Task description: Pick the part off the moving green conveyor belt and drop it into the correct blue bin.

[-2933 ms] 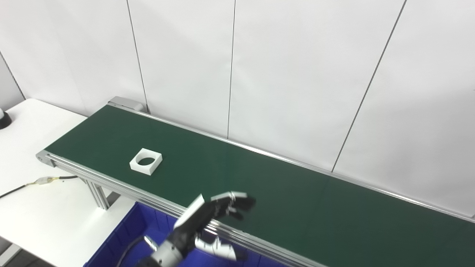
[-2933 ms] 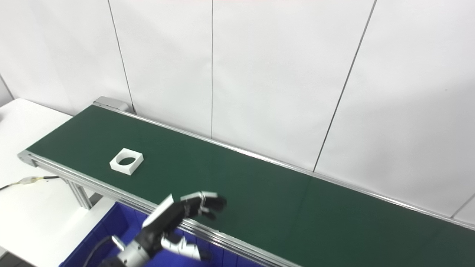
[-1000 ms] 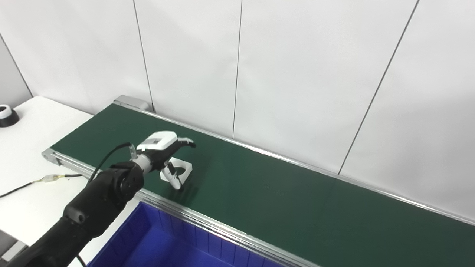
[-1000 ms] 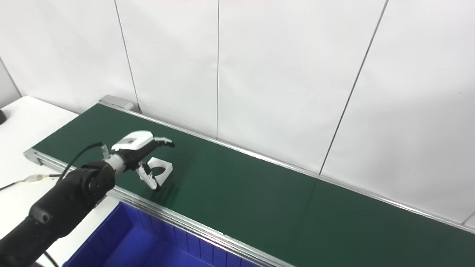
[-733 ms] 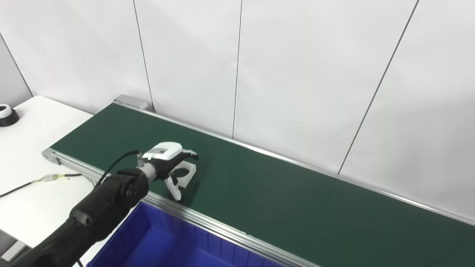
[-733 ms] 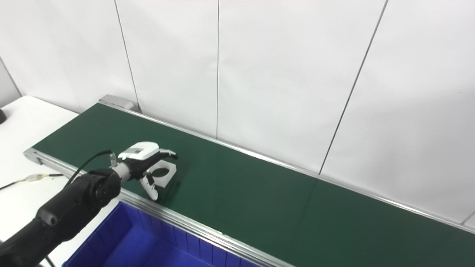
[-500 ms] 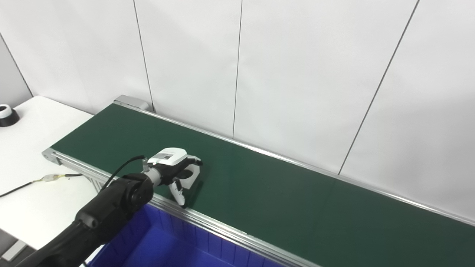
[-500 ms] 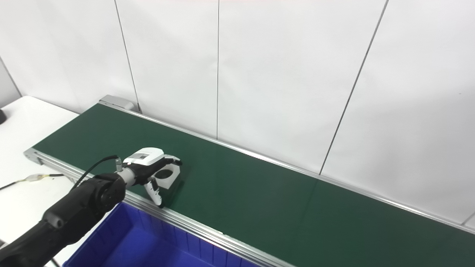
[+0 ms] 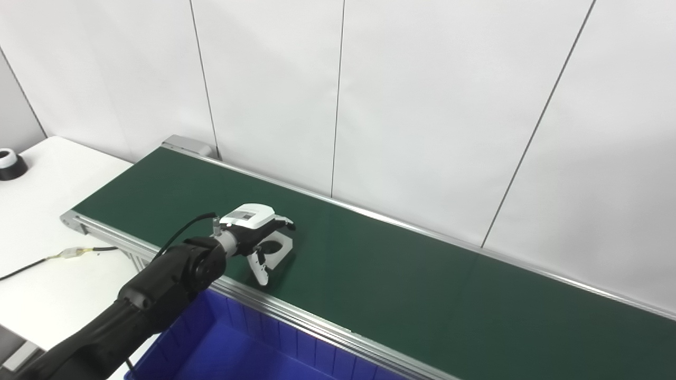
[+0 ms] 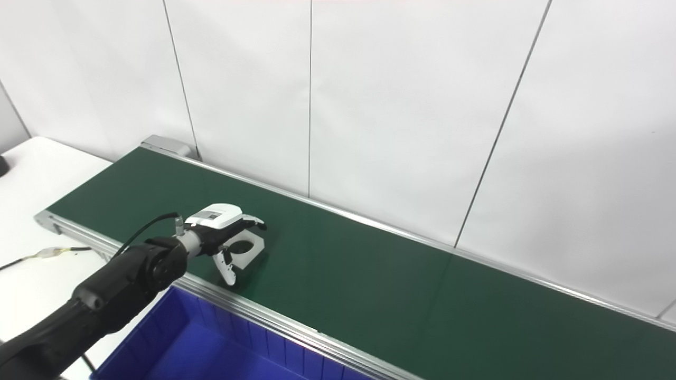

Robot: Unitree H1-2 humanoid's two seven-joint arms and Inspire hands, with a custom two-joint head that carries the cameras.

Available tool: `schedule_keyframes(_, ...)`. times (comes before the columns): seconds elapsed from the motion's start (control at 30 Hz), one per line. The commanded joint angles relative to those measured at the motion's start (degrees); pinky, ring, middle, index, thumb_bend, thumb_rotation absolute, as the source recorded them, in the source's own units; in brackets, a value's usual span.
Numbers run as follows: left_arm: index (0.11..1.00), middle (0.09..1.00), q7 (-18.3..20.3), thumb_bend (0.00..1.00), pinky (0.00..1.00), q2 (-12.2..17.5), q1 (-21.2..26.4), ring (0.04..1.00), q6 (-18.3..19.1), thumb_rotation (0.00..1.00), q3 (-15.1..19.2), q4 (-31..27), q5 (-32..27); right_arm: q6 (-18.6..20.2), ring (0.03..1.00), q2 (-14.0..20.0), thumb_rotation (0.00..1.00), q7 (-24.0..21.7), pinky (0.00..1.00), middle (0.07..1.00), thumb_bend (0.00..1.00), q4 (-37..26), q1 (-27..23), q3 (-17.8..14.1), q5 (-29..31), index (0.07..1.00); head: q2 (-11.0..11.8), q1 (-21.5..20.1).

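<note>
A white square part with a round hole (image 9: 280, 250) lies on the green conveyor belt (image 9: 422, 295), near its front rail on the left. My left hand (image 9: 252, 233) hovers right over the part. Its fingers reach over the part's far edge and its thumb (image 9: 260, 272) hangs down at the near left side, apart from the fingers. The hand is open and straddles the part, hiding its left half. The same shows in the right eye view, with the hand (image 10: 219, 227) over the part (image 10: 249, 251). My right hand is out of sight.
A blue bin (image 9: 237, 348) stands below the belt's front rail, at the bottom left. A white table (image 9: 37, 285) lies left of the belt, with a cable (image 9: 68, 255) and a small black and white object (image 9: 8, 164). A white panelled wall runs behind the belt.
The part has ridden the belt to the right. My left hand came up from beside the bin, reached over the part, and has followed it to the right, its fingers open around it.
</note>
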State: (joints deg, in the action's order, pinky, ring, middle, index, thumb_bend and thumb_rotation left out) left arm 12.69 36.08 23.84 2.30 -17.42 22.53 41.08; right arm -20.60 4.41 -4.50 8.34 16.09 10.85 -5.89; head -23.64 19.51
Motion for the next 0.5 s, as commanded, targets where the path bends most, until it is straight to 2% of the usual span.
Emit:
schedule_keyframes(0.0,0.875,0.904,-0.6,0.86,0.77,2.2,3.4,0.887,-1.1,0.0,0.4,-0.4,0.7,-2.3,0.809,-0.1,0.38,0.0,0.72,0.863,0.61,-1.7,0.0,-0.1,0.1,0.906,-0.1,-0.1)
schedule_keyframes(0.47,0.864,0.897,0.8,0.86,0.79,1.6,4.0,0.872,-0.2,0.0,-0.3,0.1,0.2,-2.2,0.808,0.0,0.37,-0.1,0.71,0.863,0.61,-2.6,0.6,-0.2,0.0,0.906,-0.7,-0.3)
